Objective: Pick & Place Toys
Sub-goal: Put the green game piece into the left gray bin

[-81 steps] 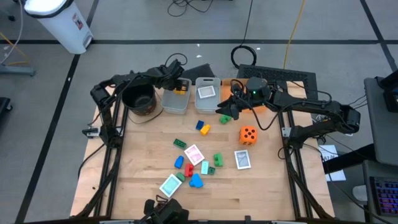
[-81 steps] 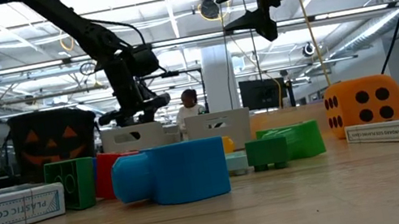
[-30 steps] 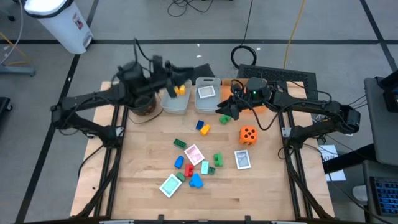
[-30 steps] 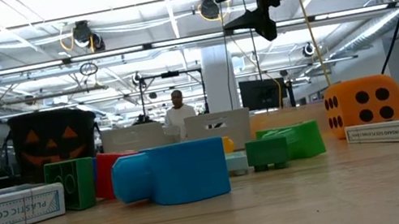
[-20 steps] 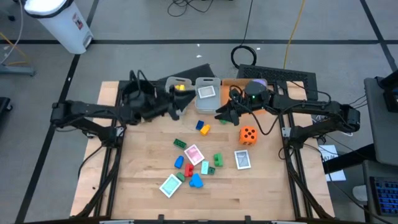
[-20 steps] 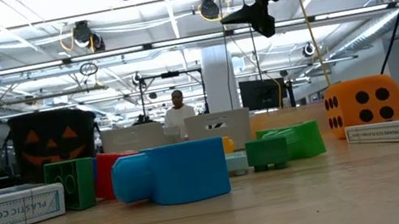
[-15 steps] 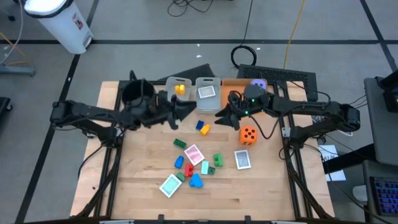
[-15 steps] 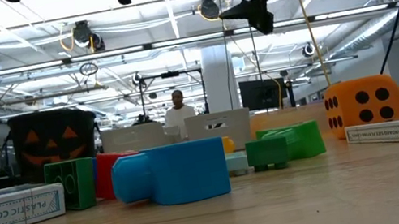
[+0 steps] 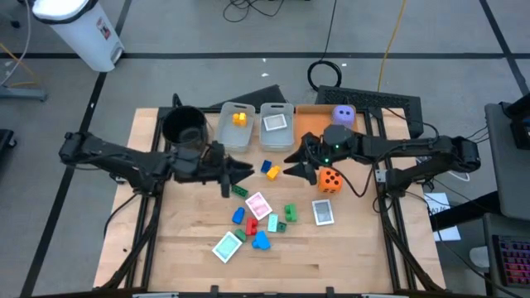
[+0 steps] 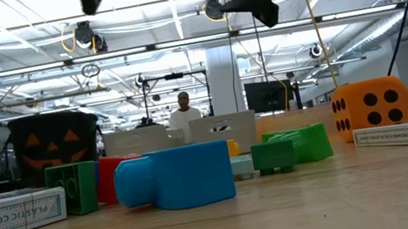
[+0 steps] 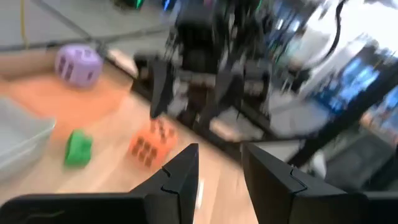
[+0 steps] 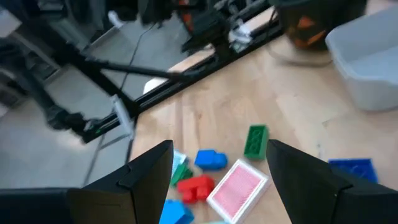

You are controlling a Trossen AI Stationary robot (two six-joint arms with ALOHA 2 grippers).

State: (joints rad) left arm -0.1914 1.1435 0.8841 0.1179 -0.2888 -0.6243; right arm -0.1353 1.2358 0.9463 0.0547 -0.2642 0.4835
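Left end effector [image 9: 234, 172] is seen high over the middle of the counter [image 9: 348, 257], its fingers parted with a clear gap in the left wrist view and nothing pinched between them; the green block [image 9: 239, 191] lies below its tips. Right end effector [image 9: 296, 164] hangs over the counter's right half, fingers spread wide and empty in its own wrist view, next to the orange die [image 9: 330, 180].

Nearest the front edge, a card [image 9: 226, 246] is noted, then the blue block [image 9: 261, 241], a red block [image 9: 252, 225] and a second blue block [image 9: 238, 215], all close together. Just behind lie the pink-backed card [image 9: 258, 204], two more green blocks [image 9: 289, 213] and another card [image 9: 323, 212] off to the right. Further back, a blue-and-yellow pair of blocks [image 9: 270, 170] sits between the two end effectors.

At the far edge, a yellow block [image 9: 239, 118] is already in the left clear bin [image 9: 224, 136], a card [image 9: 274, 122] in the second bin [image 9: 284, 109], and the purple die [image 9: 344, 115] on the orange tray [image 9: 310, 124]. A black pot [image 9: 184, 127] stands at the far left.

Judged progress: early. Three pieces appear sorted; most toys are left loose on the counter.
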